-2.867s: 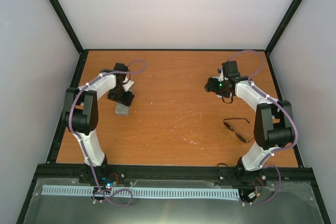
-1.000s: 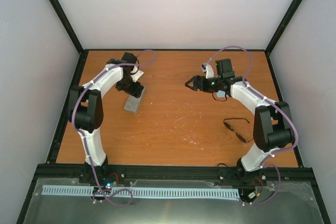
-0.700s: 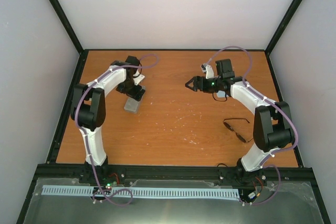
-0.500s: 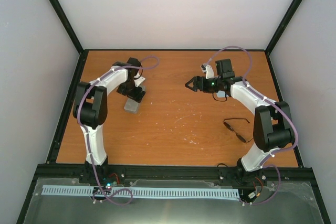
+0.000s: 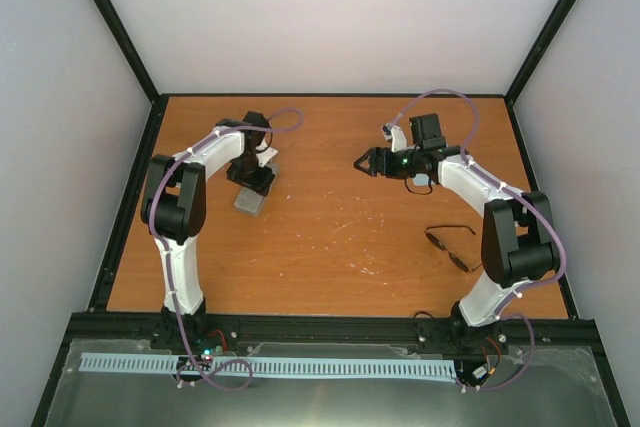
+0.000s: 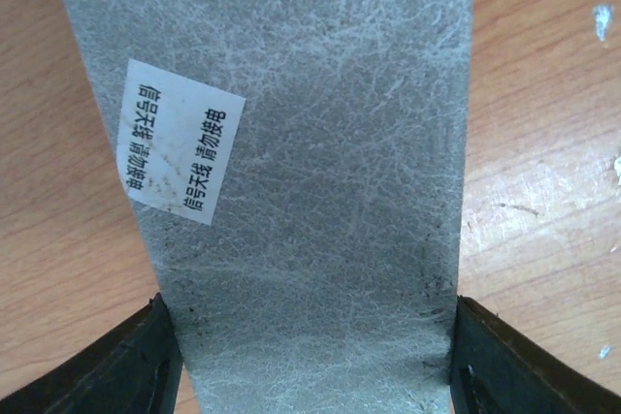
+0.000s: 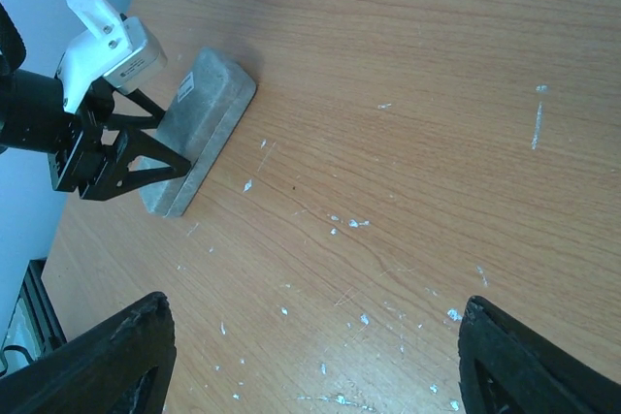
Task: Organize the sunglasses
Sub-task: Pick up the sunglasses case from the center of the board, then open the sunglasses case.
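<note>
The sunglasses [image 5: 450, 245], thin black frame with the temples spread, lie on the table at the right, beside the right arm's lower link. My left gripper [image 5: 252, 177] is at the far left over a grey case [image 5: 249, 201]. In the left wrist view the case [image 6: 310, 143] fills the frame, and my left gripper [image 6: 306, 346] has one finger pressed on each long side of it. My right gripper [image 5: 365, 162] hangs open above the middle of the table, pointing left, with only bare wood between its fingertips [image 7: 107, 366].
The case [image 7: 199, 128] lies closed and flat, with a white printed label [image 6: 179, 157] on its top. The right wrist view shows the left gripper [image 7: 107, 143] on it. Black frame rails [image 5: 130, 197] border the wooden table [image 5: 330, 237], which has white scuff marks.
My left gripper's fingers have closed in onto the sides of the case. My right gripper's jaws have narrowed slightly; that arm has moved left and up. The sunglasses lie where they were.
</note>
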Motion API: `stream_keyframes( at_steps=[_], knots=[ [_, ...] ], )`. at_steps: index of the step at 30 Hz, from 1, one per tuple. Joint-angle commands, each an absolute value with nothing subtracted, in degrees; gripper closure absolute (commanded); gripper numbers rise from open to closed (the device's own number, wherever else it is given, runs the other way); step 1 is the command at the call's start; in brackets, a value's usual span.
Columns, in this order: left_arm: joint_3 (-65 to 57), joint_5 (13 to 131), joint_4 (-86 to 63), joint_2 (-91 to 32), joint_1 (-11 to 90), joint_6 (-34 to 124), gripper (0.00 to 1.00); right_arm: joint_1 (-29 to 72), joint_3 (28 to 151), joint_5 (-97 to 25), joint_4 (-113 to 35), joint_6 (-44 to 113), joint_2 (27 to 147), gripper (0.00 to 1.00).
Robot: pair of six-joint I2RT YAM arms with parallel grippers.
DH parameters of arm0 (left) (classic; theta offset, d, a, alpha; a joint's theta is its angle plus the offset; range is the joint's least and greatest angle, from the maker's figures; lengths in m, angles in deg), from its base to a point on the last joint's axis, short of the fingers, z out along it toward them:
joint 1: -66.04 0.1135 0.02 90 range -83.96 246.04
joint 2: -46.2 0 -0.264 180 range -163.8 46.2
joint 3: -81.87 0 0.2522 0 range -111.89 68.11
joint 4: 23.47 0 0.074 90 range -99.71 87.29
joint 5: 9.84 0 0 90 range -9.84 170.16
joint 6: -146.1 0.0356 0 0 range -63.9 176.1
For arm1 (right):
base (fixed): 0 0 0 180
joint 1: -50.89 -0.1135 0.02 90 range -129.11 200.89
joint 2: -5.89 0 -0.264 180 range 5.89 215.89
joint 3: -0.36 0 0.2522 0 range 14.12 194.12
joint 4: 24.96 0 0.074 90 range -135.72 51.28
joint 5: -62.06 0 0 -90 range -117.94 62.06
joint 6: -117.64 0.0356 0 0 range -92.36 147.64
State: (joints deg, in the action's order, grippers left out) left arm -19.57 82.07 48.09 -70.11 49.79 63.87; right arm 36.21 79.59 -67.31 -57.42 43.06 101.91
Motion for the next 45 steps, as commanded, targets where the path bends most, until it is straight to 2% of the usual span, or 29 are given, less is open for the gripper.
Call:
stream_keyframes(
  at_steps=[1,7,15,20,22,24,26,27,29,32,38,43,45],
  knots=[
    [-18.3,80.5,48.0,-70.7,49.5,63.4,0.41,35.9,80.6,-67.3,-57.9,42.7,102.8,0.23],
    [-17.3,77.4,47.2,-69.0,49.4,63.7,0.63,36.0,80.2,-67.1,-57.2,43.2,102.1,0.23],
    [-21.1,62.7,46.8,-66.9,49.4,65.5,0.71,36.0,78.5,-72.4,-50.9,45.5,100.7,0.16],
    [-25.5,45.8,46.2,-65.3,49.4,67.9,0.73,35.9,75.4,-76.9,-43.2,49.7,99.6,0.12],
    [-27.4,38.6,45.1,-64.8,49.5,67.9,0.73,35.9,74.6,-77.5,-41.4,50.6,99.3,0.17],
    [-29.5,32.4,44.1,-64.8,49.5,67.1,0.74,35.9,74.7,-76.3,-42.5,50.4,98.9,0.33],
    [-31.5,27.9,42.8,-64.9,49.5,66.0,0.75,35.5,75.6,-75.0,-45.0,49.1,98.2,0.37],
    [-32.3,26.1,42.0,-65.1,49.5,65.3,0.75,35.1,76.0,-74.5,-46.2,48.4,97.7,0.34],
    [-33.7,23.1,40.3,-65.3,49.5,63.7,0.75,34.2,76.2,-74.4,-45.8,48.5,96.6,0.21],
    [-35.2,18.9,38.5,-65.7,49.5,62.5,0.75,34.1,74.1,-77.6,-38.4,53.9,95.6,0.13],
    [-36.4,12.6,36.6,-66.3,49.5,61.8,0.77,34.1,67.2,-83.8,-11.5,71.1,95.8,0.1],
    [-36.7,7.2,36.4,-66.0,49.5,62.8,0.78,34.0,68.0,-82.7,-10.3,69.9,96.6,0.08],
    [-36.7,4.4,36.2,-66.1,49.5,63.2,0.78,34.1,68.4,-84.2,-5.7,72.2,97.8,0.08]
  ],
)
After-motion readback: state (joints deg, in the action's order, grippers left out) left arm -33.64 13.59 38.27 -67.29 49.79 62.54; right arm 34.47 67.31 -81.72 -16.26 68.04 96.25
